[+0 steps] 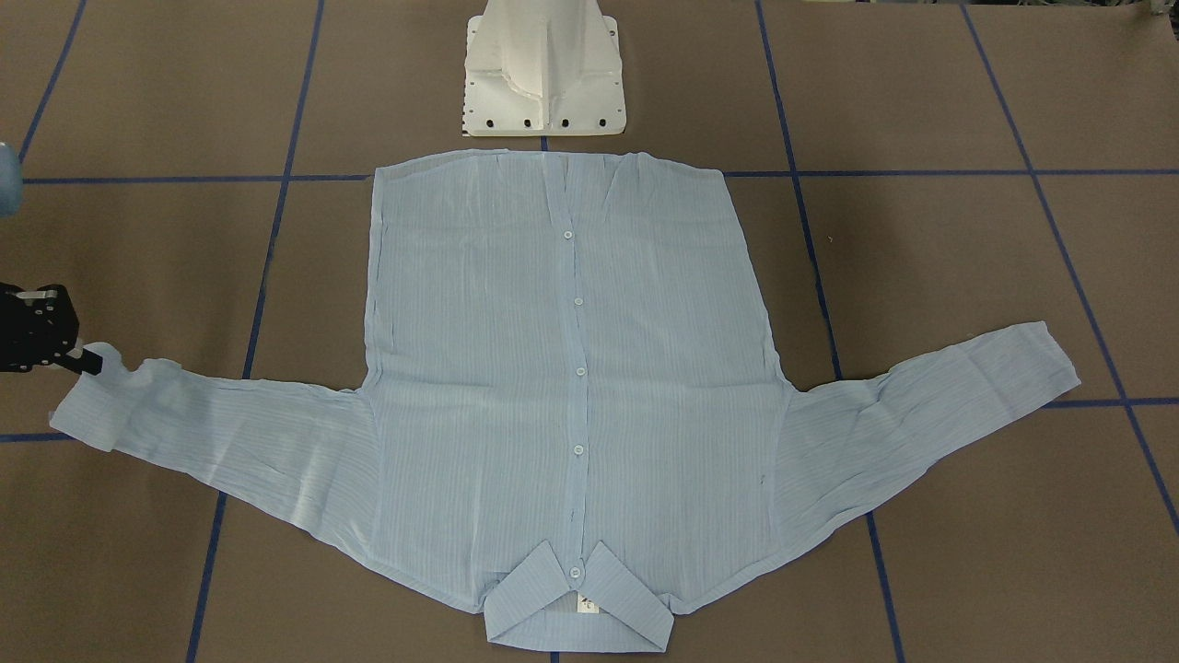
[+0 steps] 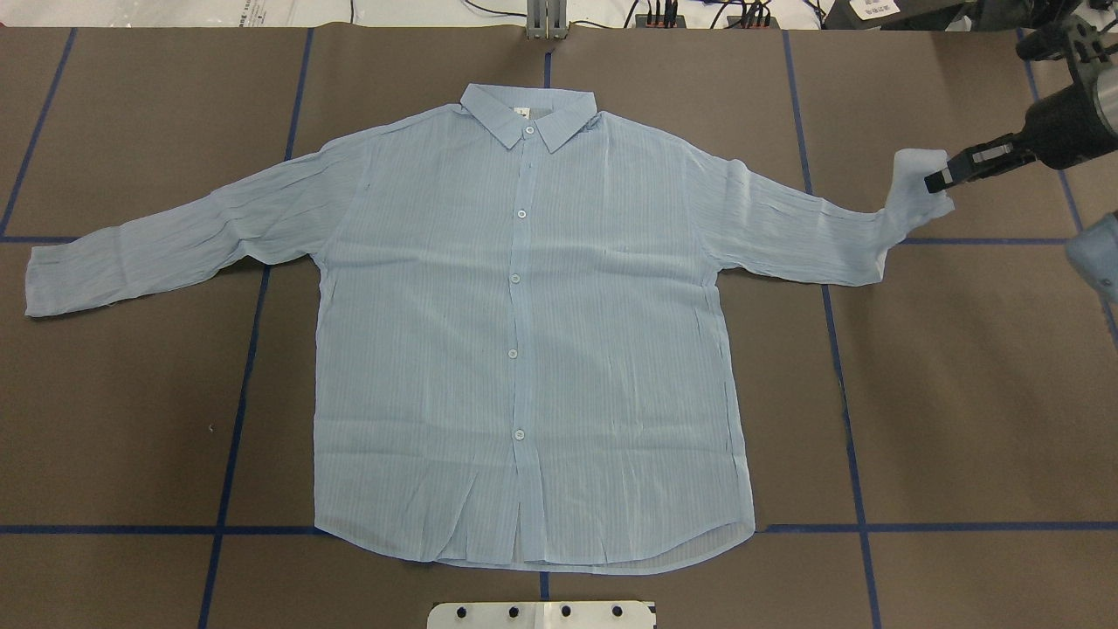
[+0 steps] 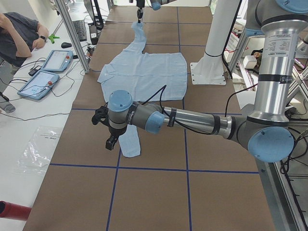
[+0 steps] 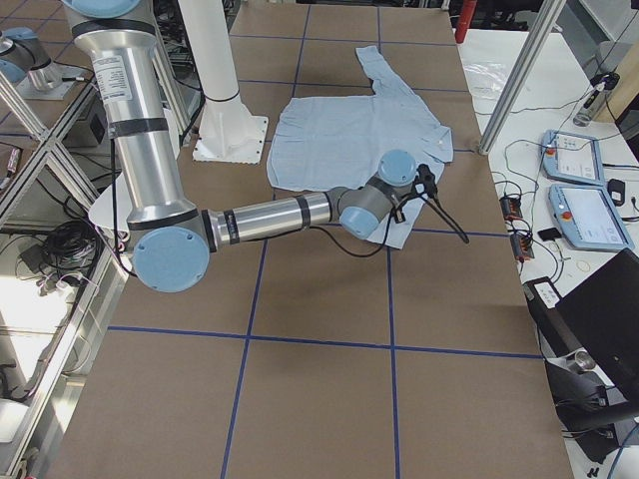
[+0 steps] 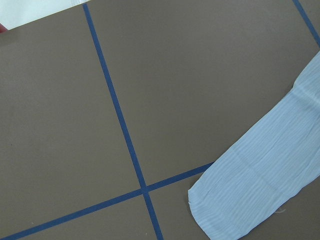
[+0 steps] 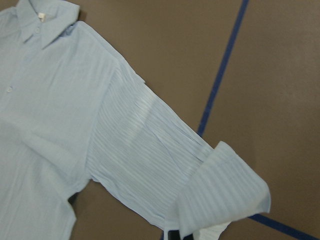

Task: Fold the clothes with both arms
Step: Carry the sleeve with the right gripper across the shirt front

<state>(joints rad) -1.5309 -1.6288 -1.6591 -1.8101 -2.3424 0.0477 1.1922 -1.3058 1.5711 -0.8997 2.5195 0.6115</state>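
Observation:
The light-blue striped shirt (image 2: 524,332) lies flat on the brown table, buttoned and front up, collar on the far side from the robot and both sleeves spread out. My right gripper (image 2: 936,182) is shut on the cuff (image 2: 913,188) of the sleeve on my right and holds it slightly lifted and curled; the raised cuff shows in the right wrist view (image 6: 225,195). My left gripper (image 3: 110,143) shows only in the exterior left view, well above the table beside the other sleeve's cuff (image 3: 129,144). I cannot tell if it is open or shut. The left wrist view shows that cuff (image 5: 250,195) lying flat.
The white pedestal base (image 1: 543,74) stands just behind the shirt's hem. Blue tape lines (image 2: 236,393) cross the brown table cover. An operator (image 3: 19,36) and tablets (image 3: 50,60) are at a side table past the collar side.

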